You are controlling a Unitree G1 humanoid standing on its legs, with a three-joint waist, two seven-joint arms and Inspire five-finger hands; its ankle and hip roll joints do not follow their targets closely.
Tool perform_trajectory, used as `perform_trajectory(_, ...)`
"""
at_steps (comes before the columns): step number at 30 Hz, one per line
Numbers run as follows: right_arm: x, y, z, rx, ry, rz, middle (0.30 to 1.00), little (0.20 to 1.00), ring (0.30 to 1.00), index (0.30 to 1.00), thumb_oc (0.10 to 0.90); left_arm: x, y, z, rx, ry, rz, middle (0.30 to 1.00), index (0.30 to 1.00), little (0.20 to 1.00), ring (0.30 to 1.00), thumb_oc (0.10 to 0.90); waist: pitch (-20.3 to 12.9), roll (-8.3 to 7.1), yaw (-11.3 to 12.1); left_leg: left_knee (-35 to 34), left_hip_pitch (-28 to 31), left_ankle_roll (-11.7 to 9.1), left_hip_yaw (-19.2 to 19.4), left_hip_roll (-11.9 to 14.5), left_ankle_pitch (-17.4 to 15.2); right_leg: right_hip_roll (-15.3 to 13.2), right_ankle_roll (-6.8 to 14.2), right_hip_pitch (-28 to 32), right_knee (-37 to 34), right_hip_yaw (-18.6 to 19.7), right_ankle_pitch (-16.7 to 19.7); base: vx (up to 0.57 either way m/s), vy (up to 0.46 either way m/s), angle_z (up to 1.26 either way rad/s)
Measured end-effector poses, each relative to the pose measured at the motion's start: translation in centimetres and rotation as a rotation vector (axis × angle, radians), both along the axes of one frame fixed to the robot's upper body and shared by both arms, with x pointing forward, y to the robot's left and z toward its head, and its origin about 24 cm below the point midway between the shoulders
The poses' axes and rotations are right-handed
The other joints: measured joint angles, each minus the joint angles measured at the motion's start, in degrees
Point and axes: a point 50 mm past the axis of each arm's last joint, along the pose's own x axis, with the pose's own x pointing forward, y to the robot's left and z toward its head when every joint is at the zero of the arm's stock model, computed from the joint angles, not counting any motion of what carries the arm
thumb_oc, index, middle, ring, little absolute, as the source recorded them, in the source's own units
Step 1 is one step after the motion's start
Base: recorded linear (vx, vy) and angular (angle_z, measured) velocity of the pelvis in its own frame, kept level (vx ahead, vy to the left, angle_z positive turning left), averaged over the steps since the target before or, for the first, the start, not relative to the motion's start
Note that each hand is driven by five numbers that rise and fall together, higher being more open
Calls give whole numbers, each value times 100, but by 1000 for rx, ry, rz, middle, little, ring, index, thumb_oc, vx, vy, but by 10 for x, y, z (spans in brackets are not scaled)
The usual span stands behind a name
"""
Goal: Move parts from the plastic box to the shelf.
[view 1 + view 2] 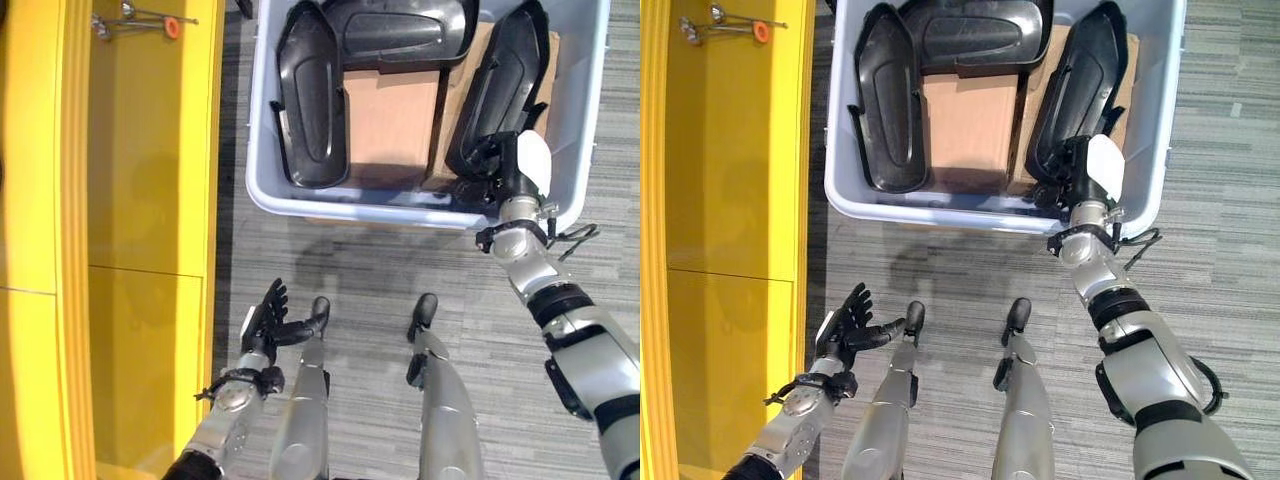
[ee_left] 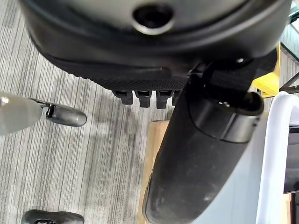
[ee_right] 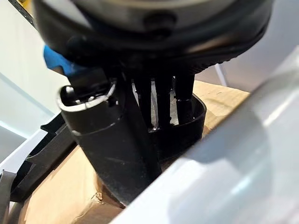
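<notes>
Right wrist view: the right hand [image 3: 159, 98] is seen with fingers curled onto the black part [image 1: 500, 90], its end hidden behind the plastic box [image 1: 262, 150] rim. The left hand [image 1: 268, 318] is held open over bare floor.

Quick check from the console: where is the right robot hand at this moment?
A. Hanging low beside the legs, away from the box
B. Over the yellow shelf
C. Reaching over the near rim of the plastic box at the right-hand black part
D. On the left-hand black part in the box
C: the right robot hand reaches over the near rim of the plastic box, its fingers against the lower end of the right-hand black part.
</notes>
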Motion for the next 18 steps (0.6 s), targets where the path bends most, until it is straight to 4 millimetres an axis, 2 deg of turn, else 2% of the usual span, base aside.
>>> perform_trajectory(11, -1, -5, -5, -85, 37, -20, 300, 300, 300, 300, 400, 1, -3, 1, -9, -4, -5, 1000, 1000, 1000, 1000, 900, 0, -1, 13, 47, 20, -1, -49, -10, 2, -15, 0, 63, 22, -33, 1, -1, 2, 1)
perform_trajectory(18, -5, -17, -16, -84, 125, -25, 300, 300, 300, 300, 400, 4, -2, 3, -6, -14, -3, 1000, 1000, 1000, 1000, 900, -15, -17, 66, 62, 240, 12, -111, -37, -8, -38, 35, 331, 9, -46, -33, 2, 17, 5)
